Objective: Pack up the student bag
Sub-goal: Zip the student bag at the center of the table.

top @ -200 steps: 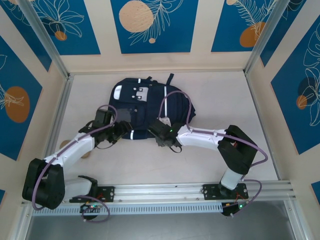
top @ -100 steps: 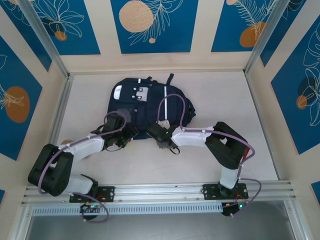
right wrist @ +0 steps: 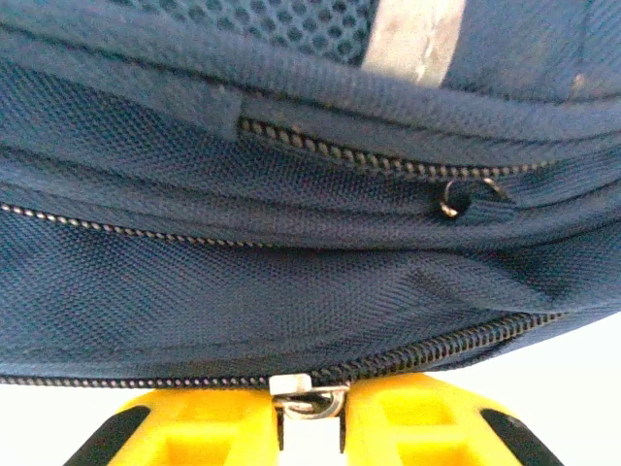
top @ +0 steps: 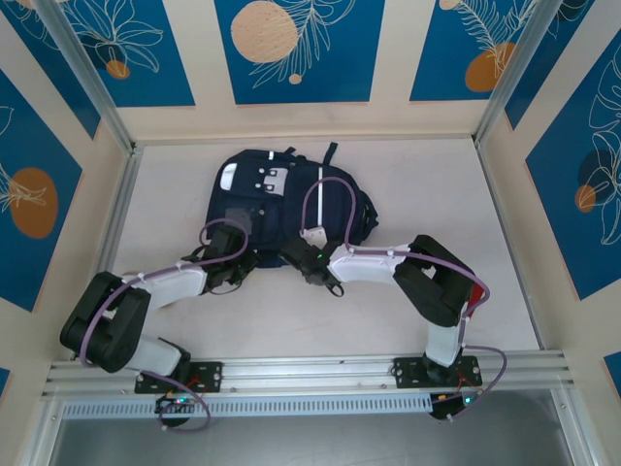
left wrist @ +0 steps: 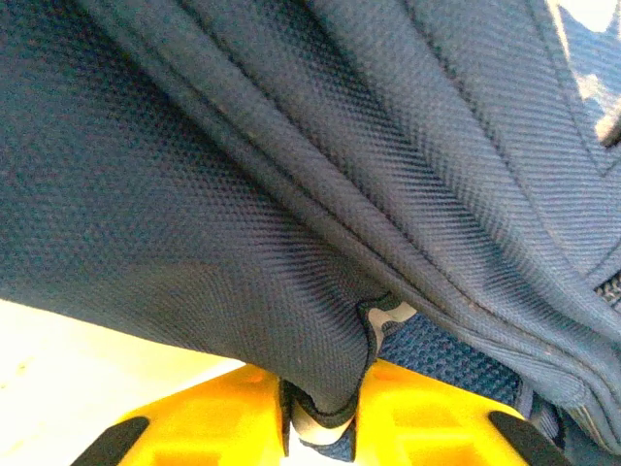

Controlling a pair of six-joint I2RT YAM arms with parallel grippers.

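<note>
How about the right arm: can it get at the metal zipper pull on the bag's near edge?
Probably yes: the right gripper sits at the student bag's near edge, and the zipper pull looks pinched between its jaws, nothing blocking.

seen from above, the near edge of the bag (top: 281, 209) lies under the left hand (top: 246, 262) and the right hand (top: 294, 252). both sets of fingertips are lost against the dark cloth, too small to tell what they pinch. at the left wrist the bag runs past every edge. a fold of cloth (left wrist: 325, 388) dips between the yellow fingers (left wrist: 213, 417), and its lower end and the fingers are cut off at the bottom. a pale patch (left wrist: 587, 58) in the top right corner is blurred and cropped. at the right wrist the zip pull (right wrist: 309, 393) is in full view near the bottom, the lower zip (right wrist: 437, 348) runs off the left edge, and the grey stripe (right wrist: 412, 39) is cut by the top edge.
</note>
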